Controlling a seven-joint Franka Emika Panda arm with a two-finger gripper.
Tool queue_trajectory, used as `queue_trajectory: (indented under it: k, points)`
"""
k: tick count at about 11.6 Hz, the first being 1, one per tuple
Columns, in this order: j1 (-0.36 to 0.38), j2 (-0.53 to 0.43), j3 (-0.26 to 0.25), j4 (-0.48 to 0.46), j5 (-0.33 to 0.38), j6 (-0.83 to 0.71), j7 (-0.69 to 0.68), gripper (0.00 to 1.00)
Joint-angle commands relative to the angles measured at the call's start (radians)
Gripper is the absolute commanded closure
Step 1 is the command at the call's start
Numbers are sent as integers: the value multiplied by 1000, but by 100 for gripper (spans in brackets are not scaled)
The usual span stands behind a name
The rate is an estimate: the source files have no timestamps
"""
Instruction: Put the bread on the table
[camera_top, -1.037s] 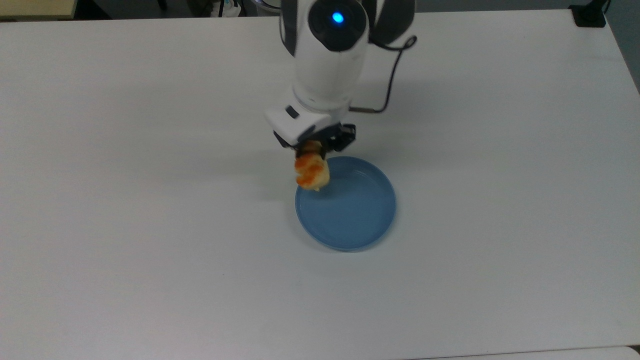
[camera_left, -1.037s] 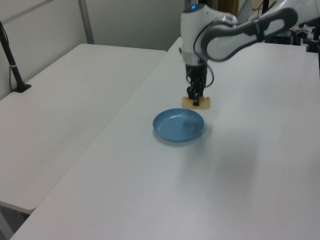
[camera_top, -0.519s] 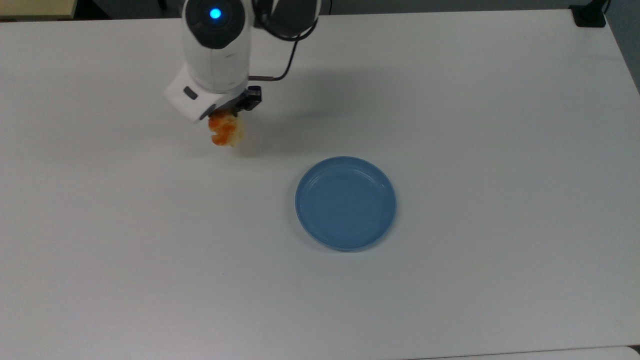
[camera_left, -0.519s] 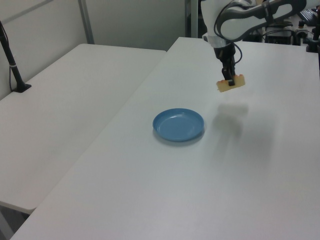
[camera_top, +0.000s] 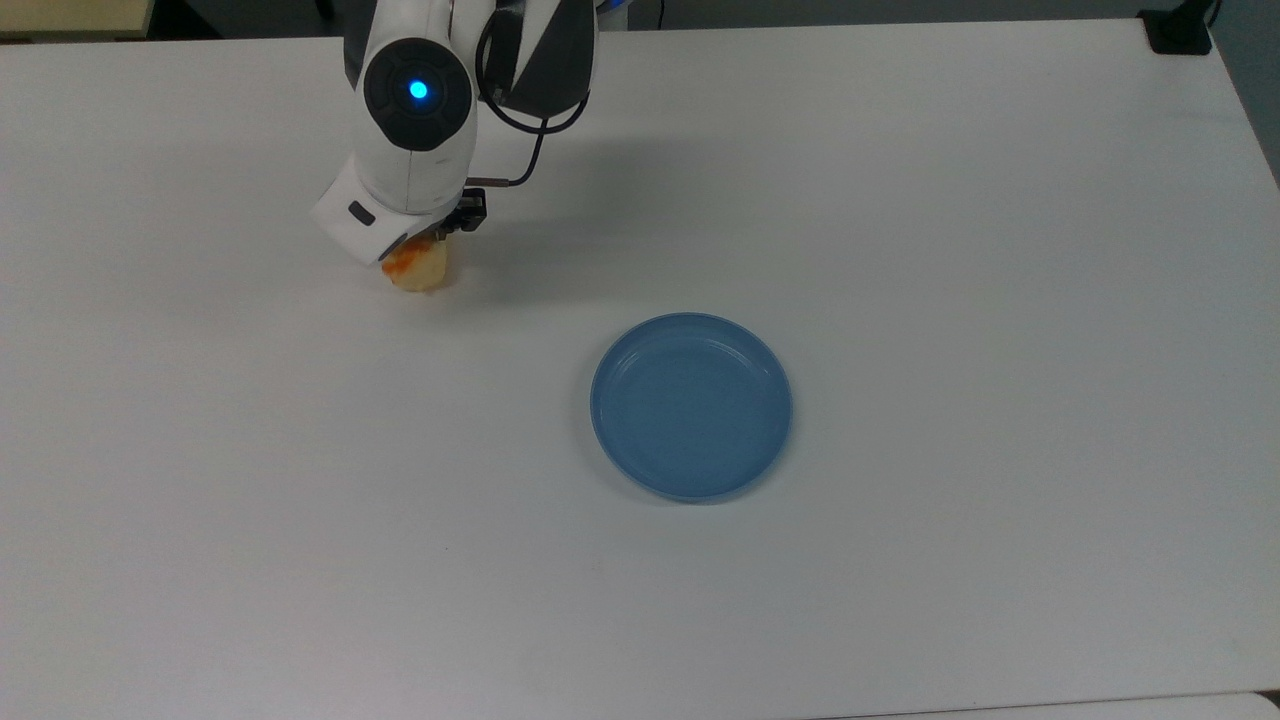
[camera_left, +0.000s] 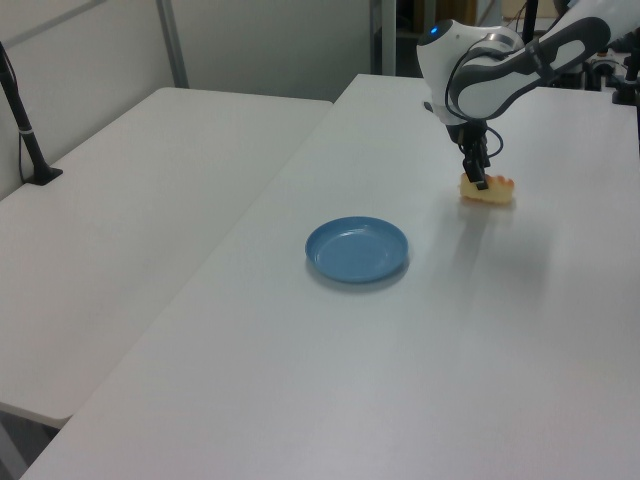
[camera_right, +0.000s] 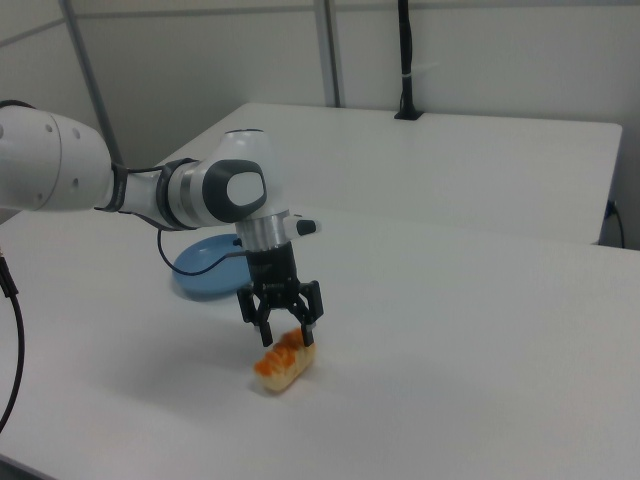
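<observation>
At ten o'clock from the round blue plate (camera_top: 692, 405), the oblong pale-tan, orange-glazed bread (camera_right: 284, 362) has come down onto the plain white table (camera_top: 1000, 250), the black two-finger gripper (camera_right: 287, 337) spread just above it; placement looks done.

In the top view the pincer (camera_top: 432, 238) hides most of the bread (camera_top: 422, 270).

Your blue plate (camera_top: 691, 405) sat bare and upright, near the middle of the top view, its rim casting a thin shadow. In the left view you had a second white table (camera_left: 130, 210) alongside, to the left view's left, carrying a black post (camera_left: 22, 125) on a clamp base at its edge. A metal upright (camera_left: 172, 42) stood behind it. In the right view a black pole (camera_right: 404, 60) rose from the far tabletop.
</observation>
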Motion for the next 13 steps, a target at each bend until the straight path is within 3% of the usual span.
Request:
queue_trajectory:
  k: [1,3,6,7,9,10,13]
  points:
    - [10,-35,-19,9,-17,3,4,0]
    - [13,-89,-19,98,9,-85,7,0]
    - [-17,-272,8,169,226,-165,65,0]
    - [-46,-314,60,169,245,-168,119,0]
    - [-144,-339,216,169,224,-196,226,0]
    - [-169,-348,237,169,224,-207,219,0]
    - [-178,-347,234,169,225,-204,213,0]
